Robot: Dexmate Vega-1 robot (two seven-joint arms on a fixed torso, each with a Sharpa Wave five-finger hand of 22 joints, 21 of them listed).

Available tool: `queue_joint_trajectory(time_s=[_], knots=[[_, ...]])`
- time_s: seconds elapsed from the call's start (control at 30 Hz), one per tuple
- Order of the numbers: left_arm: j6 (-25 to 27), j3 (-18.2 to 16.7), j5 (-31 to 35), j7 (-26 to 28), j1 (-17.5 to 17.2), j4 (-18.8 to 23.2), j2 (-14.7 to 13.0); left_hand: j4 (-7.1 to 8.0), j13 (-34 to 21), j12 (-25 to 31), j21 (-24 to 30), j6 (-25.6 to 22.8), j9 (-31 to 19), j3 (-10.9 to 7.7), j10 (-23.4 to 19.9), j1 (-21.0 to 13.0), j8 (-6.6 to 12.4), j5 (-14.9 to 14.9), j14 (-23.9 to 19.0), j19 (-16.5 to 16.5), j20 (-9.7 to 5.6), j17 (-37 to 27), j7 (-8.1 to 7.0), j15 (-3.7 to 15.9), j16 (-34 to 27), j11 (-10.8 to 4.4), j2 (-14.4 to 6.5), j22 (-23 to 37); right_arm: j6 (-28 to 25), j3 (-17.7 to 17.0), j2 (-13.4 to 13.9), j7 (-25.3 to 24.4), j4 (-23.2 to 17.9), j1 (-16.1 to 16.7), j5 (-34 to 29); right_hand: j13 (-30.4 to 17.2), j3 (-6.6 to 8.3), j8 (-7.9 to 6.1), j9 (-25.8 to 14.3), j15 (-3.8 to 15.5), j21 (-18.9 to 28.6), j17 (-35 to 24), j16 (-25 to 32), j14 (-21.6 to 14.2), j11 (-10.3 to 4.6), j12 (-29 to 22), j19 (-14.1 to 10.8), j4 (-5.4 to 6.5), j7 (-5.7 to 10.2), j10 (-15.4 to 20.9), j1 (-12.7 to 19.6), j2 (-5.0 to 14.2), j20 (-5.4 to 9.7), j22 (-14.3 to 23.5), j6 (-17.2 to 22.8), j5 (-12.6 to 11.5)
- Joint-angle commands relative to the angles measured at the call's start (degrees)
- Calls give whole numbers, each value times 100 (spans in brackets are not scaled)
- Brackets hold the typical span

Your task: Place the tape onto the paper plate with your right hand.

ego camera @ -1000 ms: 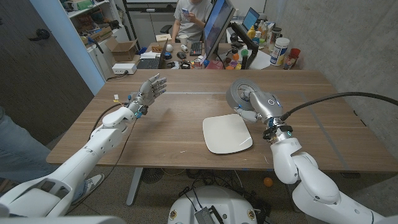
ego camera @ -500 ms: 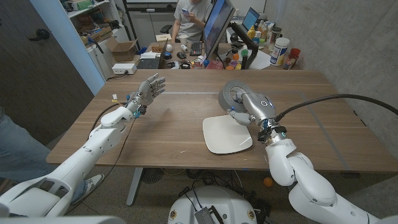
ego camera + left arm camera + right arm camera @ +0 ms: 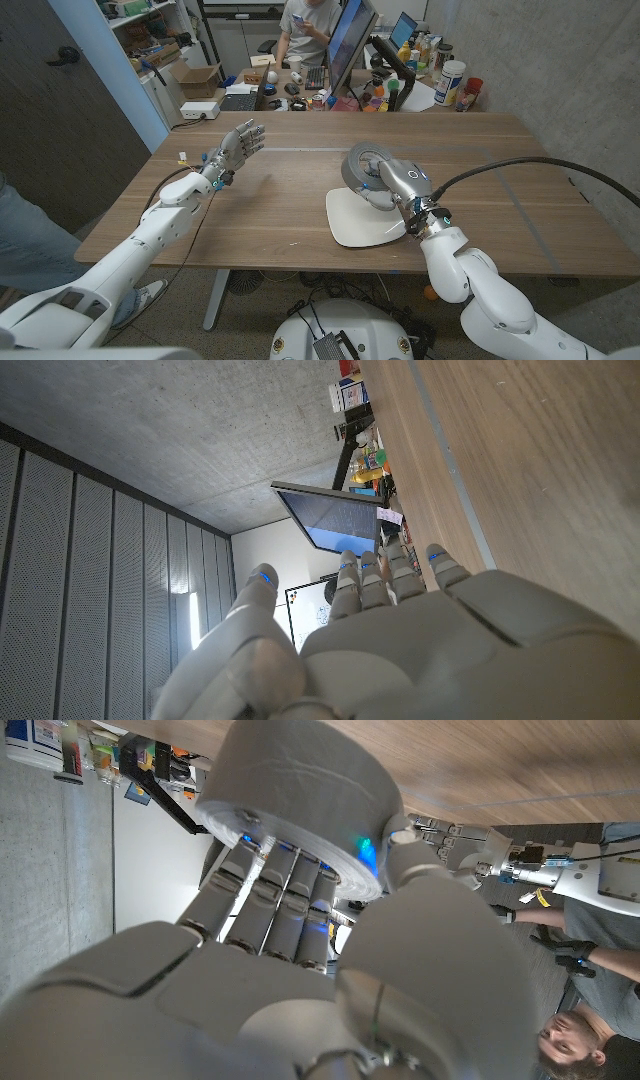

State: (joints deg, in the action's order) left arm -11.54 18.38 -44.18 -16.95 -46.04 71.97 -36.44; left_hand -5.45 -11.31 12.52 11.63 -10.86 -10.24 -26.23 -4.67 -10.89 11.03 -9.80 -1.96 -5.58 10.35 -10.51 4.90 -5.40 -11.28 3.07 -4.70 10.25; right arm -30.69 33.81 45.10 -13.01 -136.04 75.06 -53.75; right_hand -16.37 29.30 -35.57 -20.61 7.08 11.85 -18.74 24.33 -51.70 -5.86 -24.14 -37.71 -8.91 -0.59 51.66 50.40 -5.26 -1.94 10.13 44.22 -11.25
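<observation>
The right hand's fingers (image 3: 270, 890) wrap through the core of the grey tape (image 3: 361, 164) roll, gripping it above the far edge of the white paper plate (image 3: 352, 222). The right hand (image 3: 392, 184) hangs over the plate. Across the wooden table (image 3: 270, 215), the left hand (image 3: 238, 146) is raised, fingers spread, holding nothing.

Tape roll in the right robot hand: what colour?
Grey. The tape roll shows best in the right wrist view, held by the right robot hand.

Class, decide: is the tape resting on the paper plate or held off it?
Held: the right hand grips the tape at the paper plate's far edge.
</observation>
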Motion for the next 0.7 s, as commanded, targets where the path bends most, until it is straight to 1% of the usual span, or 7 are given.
queue_joint_trajectory(time_s=[0.03, 0.33, 0.7], knots=[[44, -22, -11, 47, -66, 88, -40, -21, -32, -3, -2, -35, -35, -32, -24, 8, -2, -18, -27, -18, 23, -26, 9, -27, 19, 20, -29, 34, 102, 136, -143, 109, 207, -55, -101, -23, -8, -94, -18, 420, -10, -17, -20, -25, -205, 8, -8, 15, 726, 9, 643, 712, 30, -5, 733, -15], [76, -36, -20, 98, -115, 155, -67, -24, -32, -3, -3, -34, -35, -37, -24, 9, -3, -18, -29, -24, 28, -26, 5, -30, 18, 27, -31, 34, 194, 214, -187, 90, 311, -56, -62, -28, -17, -104, -21, 418, -12, -28, -30, -25, -210, 18, -3, 15, 723, 2, 641, 715, 32, -5, 728, -13], [94, -52, 1, 141, -181, 272, -140, -28, -32, -3, -1, -36, -35, -44, -26, 10, -2, -19, -28, -20, 28, -25, 15, -30, 18, 26, -35, 34, 275, 388, -160, 137, 484, -121, -295, -33, -24, -111, -14, 413, -22, -35, -47, -31, -207, 25, 24, 18, 730, 9, 633, 720, 21, -5, 725, -12]])
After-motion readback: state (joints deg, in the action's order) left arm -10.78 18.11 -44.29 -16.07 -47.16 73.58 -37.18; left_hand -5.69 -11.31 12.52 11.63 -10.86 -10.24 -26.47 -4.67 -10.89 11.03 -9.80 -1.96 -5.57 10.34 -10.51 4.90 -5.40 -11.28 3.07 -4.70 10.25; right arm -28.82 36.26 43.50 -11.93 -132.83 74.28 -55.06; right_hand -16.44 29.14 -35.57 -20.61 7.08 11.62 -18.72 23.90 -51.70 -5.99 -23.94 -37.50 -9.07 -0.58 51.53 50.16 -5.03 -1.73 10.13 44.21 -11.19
